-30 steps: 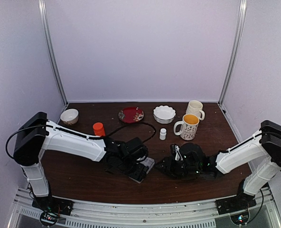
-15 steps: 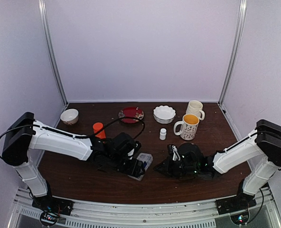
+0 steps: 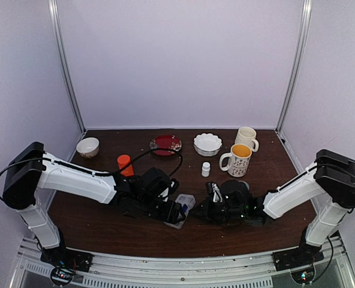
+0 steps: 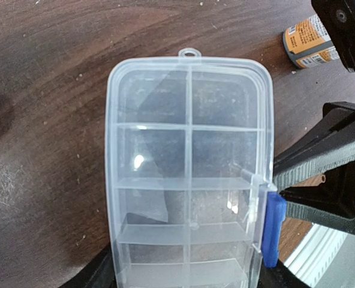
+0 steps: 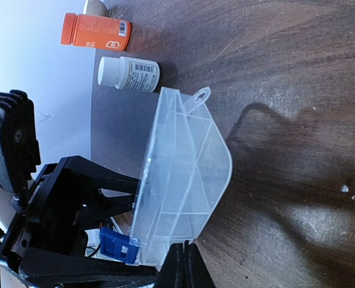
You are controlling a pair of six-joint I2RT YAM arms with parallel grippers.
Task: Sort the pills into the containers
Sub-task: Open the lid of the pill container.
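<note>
Since both arms reach in low, I start at the middle of the table [image 3: 105,231], close to its near edge. The left gripper [image 3: 176,213] clamps the pill box [image 4: 189,174] across its width, one finger on each long side, with the jaws spread wide to fit it. The box is clear and flat, with two rows of cells [image 4: 153,147]. I can't make out anything inside them. In the right wrist view the box looks tilted rather than flat on the wood. A blue latch [image 4: 272,231] sits on its right long side.

The right gripper [image 5: 178,259] has its fingers pressed together, tips at the box's edge just beside the latch. I can't tell whether it touches or pinches anything there. Tiny whitish specks [image 5: 344,188] lie on the bare wood near the box, too small for me to say whether they are pills.

Farther in, around mid-table, a small white bottle [image 3: 205,169] stands behind the right gripper. An orange bottle [image 3: 125,163] stands behind the left arm, toward the left edge.

Toward the far edge, a patterned mug [image 3: 237,161] with a yellow inside stands nearest, and a white mug [image 3: 246,137] is just behind it by the far right corner. Left of them come a white scalloped bowl [image 3: 207,144] and a red plate [image 3: 165,144]. A small bowl [image 3: 87,147] sits at the far left corner.
</note>
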